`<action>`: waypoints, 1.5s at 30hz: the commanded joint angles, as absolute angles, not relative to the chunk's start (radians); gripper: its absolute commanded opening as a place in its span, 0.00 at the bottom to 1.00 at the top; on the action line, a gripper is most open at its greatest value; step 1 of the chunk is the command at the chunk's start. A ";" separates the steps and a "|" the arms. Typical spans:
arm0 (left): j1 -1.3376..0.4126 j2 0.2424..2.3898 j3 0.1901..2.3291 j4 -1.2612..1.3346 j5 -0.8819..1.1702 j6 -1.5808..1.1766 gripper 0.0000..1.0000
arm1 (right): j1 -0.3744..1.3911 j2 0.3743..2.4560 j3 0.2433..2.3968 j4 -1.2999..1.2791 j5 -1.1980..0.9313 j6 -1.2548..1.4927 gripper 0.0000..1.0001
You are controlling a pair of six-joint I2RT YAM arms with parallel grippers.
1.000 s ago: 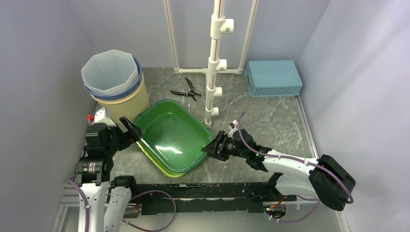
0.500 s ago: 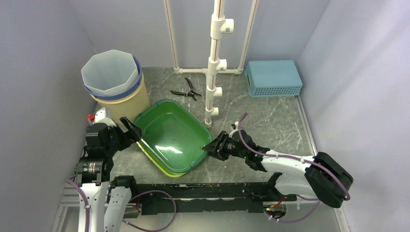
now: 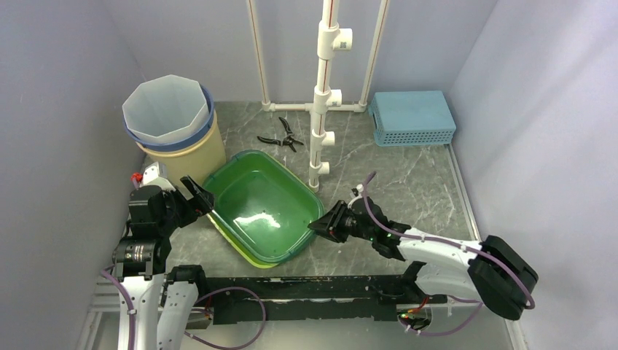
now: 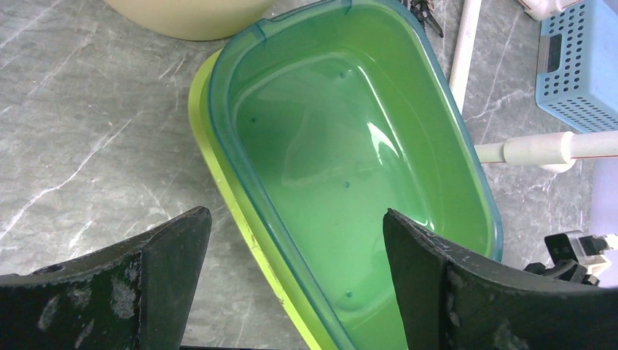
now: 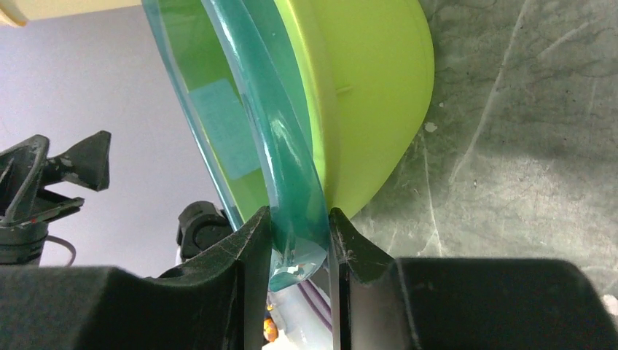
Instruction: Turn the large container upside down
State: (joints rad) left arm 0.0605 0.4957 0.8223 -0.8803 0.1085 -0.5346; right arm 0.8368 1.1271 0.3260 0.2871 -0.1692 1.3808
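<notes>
Tub (image 3: 255, 211) of green plastic sits mouth up, nested in a yellow-green one, at the near middle of the grey marbled table (image 3: 415, 182). Its long axis runs from far left to near right. Right gripper (image 3: 319, 224) is at the near-right end, its fingers (image 5: 248, 251) pinching the teal rim from both sides. Left gripper (image 3: 200, 198) hangs just off the opposite side, jaws wide apart, holding nothing. A bucket (image 3: 178, 146) and a white pipe stand (image 3: 321, 138) crowd the far side, so a flip probably has most room toward the near right.
</notes>
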 commanded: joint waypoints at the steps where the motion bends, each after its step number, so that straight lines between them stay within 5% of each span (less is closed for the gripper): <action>1: 0.066 0.507 0.833 -0.860 0.127 -0.527 0.93 | 0.840 1.017 0.317 0.236 -0.110 1.386 0.19; 17: 0.066 0.600 0.867 -0.919 0.333 -0.655 0.95 | 0.830 0.846 0.244 0.127 -0.126 1.456 0.14; 20: 0.066 0.566 0.810 -0.874 0.384 -0.729 0.95 | 0.827 0.847 0.204 0.219 -0.183 1.470 0.00; 32: 0.066 0.600 0.673 -0.852 0.486 -0.856 0.95 | 0.812 0.789 0.155 0.248 -0.227 1.575 0.06; 45: 0.065 0.631 0.545 -0.720 0.537 -0.937 0.83 | 0.806 0.865 0.129 0.341 -0.304 1.641 0.07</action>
State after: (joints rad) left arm 0.0608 0.6380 0.5457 -0.8078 0.4919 -0.8944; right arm 0.8108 0.8501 0.1059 0.2890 -0.2531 1.6066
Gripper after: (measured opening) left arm 0.841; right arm 0.324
